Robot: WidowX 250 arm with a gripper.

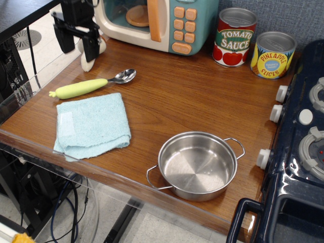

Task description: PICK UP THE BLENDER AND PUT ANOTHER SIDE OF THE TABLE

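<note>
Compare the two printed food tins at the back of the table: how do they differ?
The red and green tomato sauce tin stands taller and further left. The yellow and blue pineapple slices tin is shorter, beside the dark blue toy stove. Both stand upright, with silver tops.

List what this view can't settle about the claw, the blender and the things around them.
- Claw: its top is cut off by the upper edge; its fingers cover the blender, so contact or grip cannot be told.
- Blender: mostly hidden behind the claw; only the cream lower end and a bit near the microwave show.
- Microwave: top cut off by the frame.
- Stove: right part runs off the edge.
- Table: near-right corner hidden by the stove.
</note>
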